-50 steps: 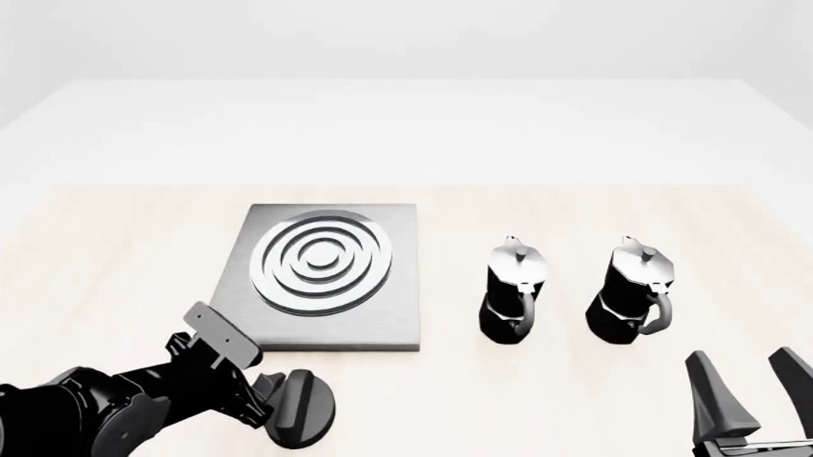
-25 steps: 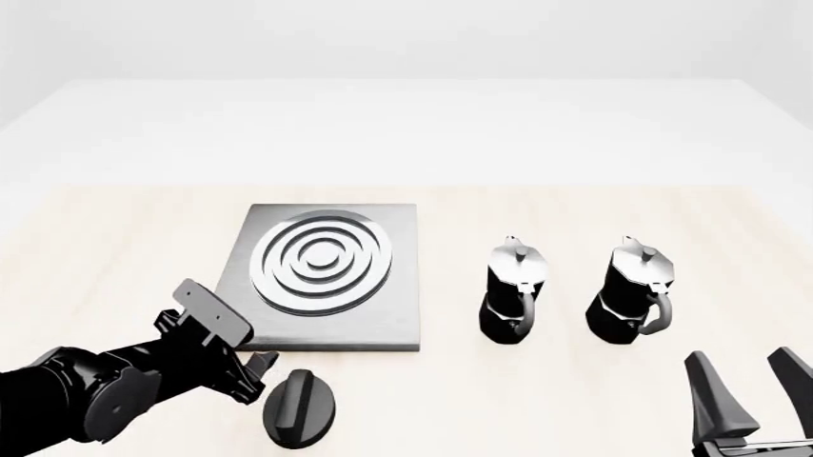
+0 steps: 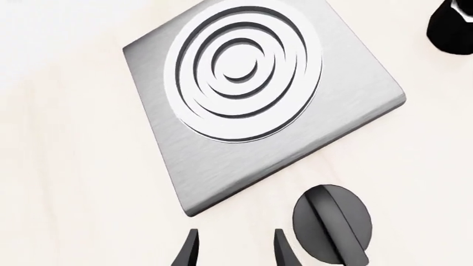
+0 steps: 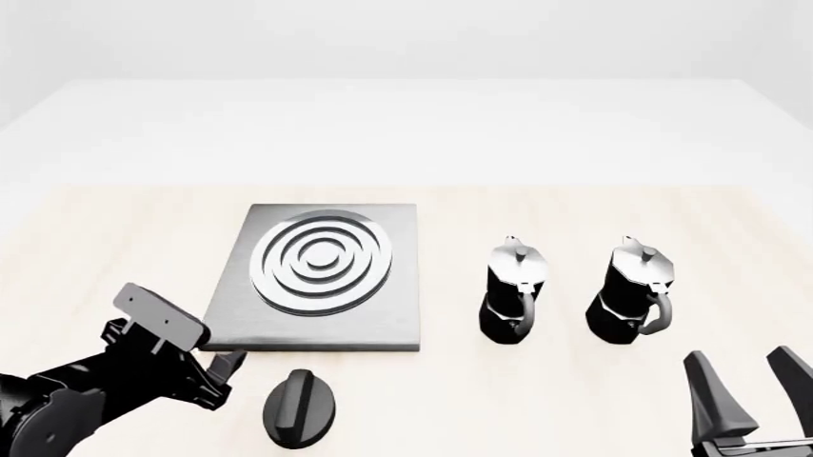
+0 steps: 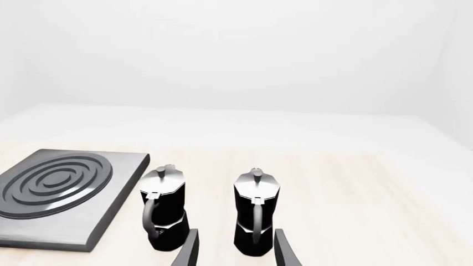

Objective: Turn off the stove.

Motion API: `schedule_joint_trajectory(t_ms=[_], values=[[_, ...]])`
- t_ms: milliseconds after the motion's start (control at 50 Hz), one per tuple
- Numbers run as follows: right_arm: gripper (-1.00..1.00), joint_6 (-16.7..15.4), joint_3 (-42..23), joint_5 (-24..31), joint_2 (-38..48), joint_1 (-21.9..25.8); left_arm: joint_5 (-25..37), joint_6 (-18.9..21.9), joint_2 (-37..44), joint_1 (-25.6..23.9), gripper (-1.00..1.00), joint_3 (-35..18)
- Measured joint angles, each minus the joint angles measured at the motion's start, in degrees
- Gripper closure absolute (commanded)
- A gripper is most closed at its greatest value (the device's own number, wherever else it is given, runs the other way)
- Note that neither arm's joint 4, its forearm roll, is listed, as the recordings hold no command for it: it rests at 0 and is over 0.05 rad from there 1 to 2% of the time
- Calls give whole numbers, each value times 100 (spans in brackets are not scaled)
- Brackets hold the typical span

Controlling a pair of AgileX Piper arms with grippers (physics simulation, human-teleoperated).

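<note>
The stove is a flat grey metal slab with silver concentric rings; it also shows in the left wrist view and the right wrist view. Its round black knob with a raised bar lies on the table in front of the slab, and shows in the left wrist view. My left gripper is open and empty, just left of the knob and apart from it. My right gripper is open and empty at the front right.
Two black-and-silver moka pots stand right of the stove, side by side; they show in the right wrist view just ahead of the right fingers. The pale wooden table reaches a white back edge.
My left gripper has let go of the knob and drawn back to the left. The knob's bar stands at the same angle as before in the front view. The right arm has not moved.
</note>
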Motion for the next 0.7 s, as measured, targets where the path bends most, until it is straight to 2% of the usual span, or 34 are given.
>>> schedule_joint_trajectory(t_ms=[220,700], values=[[-100,-16,-5,42,-59,3,697,-257,-1170,63,-100,-68],[-100,-70,-8,16,-92,62,2105,-1275,-3592,26,-100,-498]])
